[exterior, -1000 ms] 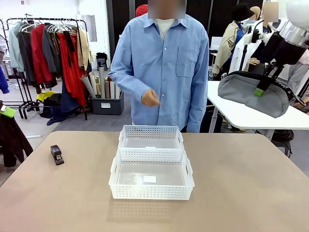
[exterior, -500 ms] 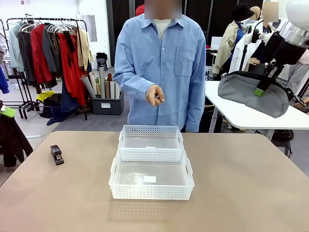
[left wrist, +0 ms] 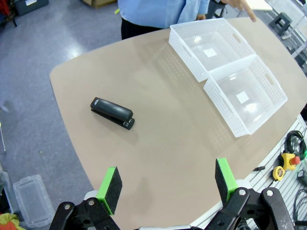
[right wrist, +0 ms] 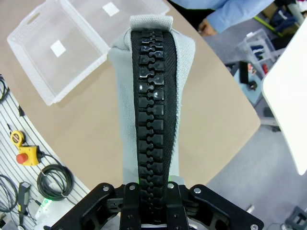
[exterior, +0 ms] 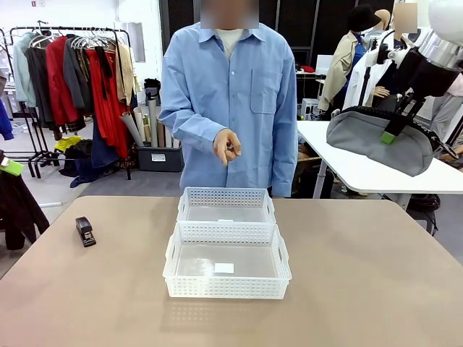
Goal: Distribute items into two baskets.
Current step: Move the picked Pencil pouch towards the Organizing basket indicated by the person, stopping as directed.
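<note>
From the front, the right gripper [exterior: 395, 131] is pinching the waist bag [exterior: 372, 143] high, well right of the 2 baskets [exterior: 226, 288]. The left wrist view is showing the left gripper [left wrist: 168, 184] gaping, the stapler [left wrist: 112, 113] lying well beyond it.

The near basket [exterior: 226, 288] and the far basket [exterior: 226, 196], at centre frame, are white, with rows of small holes patterning their walls. At left, the stapler [exterior: 85, 231] is black. The desk [exterior: 362, 289] is a plain, even tan. At upper right, the bag [exterior: 362, 141] is grey with a black zipper. The right hand [exterior: 394, 134] is black with a green pad. The left hand [left wrist: 168, 184] is black with green pads. The person's shirt [exterior: 224, 87] is light blue.
</note>
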Tool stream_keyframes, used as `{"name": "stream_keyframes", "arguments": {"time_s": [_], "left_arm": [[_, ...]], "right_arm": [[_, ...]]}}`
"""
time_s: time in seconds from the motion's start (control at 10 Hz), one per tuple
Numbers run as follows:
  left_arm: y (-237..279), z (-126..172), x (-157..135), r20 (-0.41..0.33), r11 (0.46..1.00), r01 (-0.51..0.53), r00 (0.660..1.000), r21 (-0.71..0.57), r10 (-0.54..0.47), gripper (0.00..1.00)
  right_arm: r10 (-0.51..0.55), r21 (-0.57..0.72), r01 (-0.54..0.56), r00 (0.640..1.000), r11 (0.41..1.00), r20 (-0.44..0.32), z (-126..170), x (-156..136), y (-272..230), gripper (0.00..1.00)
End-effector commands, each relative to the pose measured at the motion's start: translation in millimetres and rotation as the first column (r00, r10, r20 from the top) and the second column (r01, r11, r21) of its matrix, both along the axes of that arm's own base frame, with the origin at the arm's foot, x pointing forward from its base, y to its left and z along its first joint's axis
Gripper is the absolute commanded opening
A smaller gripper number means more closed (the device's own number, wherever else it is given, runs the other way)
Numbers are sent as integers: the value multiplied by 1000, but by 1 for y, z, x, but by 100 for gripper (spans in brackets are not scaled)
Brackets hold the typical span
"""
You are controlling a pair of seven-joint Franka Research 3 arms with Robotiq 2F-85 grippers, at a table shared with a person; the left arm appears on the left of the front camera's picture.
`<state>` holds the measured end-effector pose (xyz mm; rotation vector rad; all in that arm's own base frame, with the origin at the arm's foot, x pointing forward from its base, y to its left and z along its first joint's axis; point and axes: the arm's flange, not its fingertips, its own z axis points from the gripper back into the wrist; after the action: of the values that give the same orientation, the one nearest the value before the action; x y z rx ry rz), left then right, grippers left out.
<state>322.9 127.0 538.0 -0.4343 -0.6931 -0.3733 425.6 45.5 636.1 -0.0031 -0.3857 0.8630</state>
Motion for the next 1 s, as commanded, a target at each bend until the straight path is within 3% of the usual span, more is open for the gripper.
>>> {"name": "stream_keyframes", "arguments": {"time_s": [0.0, 0.9], "left_arm": [[0, 1, 0, 2, 1000, 2, 1000, -3, -2, 100], [0, 1, 0, 2, 1000, 2, 1000, -3, -2, 100]], "right_arm": [[-19, 9, 19, 1000, 1000, 6, 3, -2, 2, 0], [0, 0, 0, 1000, 1000, 0, 0, 0, 0, 0]]}}
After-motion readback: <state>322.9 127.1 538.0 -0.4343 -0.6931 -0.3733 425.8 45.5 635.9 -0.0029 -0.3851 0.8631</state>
